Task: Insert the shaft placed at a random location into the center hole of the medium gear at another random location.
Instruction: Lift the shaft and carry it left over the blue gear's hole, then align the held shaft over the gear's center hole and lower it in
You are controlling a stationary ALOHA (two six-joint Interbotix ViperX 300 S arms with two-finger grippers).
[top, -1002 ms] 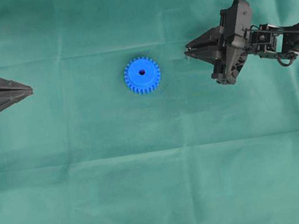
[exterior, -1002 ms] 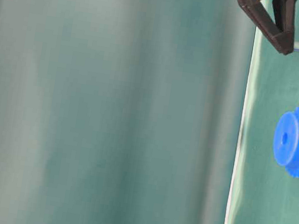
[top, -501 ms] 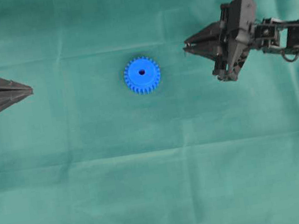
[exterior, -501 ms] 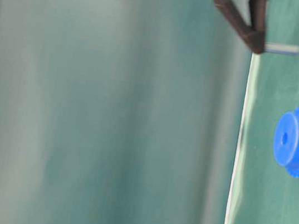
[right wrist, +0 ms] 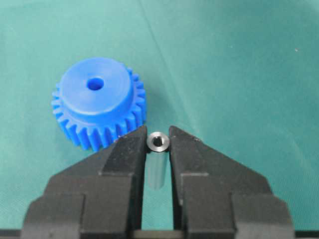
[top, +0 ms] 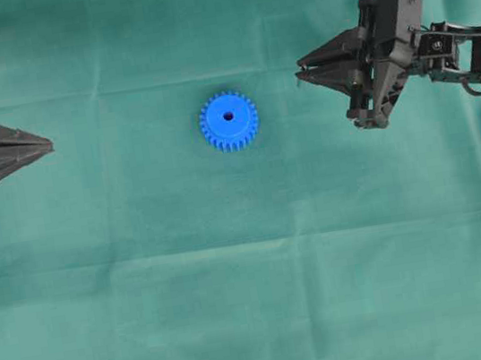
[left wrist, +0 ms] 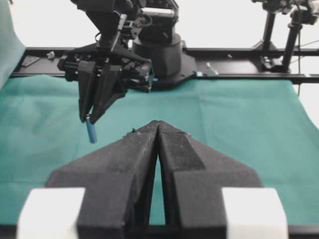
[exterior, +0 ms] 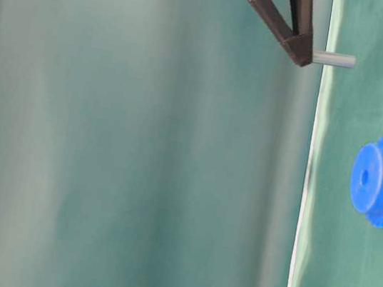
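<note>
A: What is sitting at the bottom of the left wrist view?

B: The left gripper (left wrist: 157, 130) is filling it, its black fingers (left wrist: 124, 164) lying pressed together to a point over the green cloth (left wrist: 234, 114).

A: And beyond it?

B: The right gripper (left wrist: 88, 119) is hanging above the cloth's far left part, pointing down and pinching the shaft (left wrist: 91, 132), which is sticking out below its tips, clear of the cloth.

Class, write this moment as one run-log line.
right gripper: shut on shaft, lifted off cloth | left gripper: shut, empty | medium gear: flat, center hole empty
</note>
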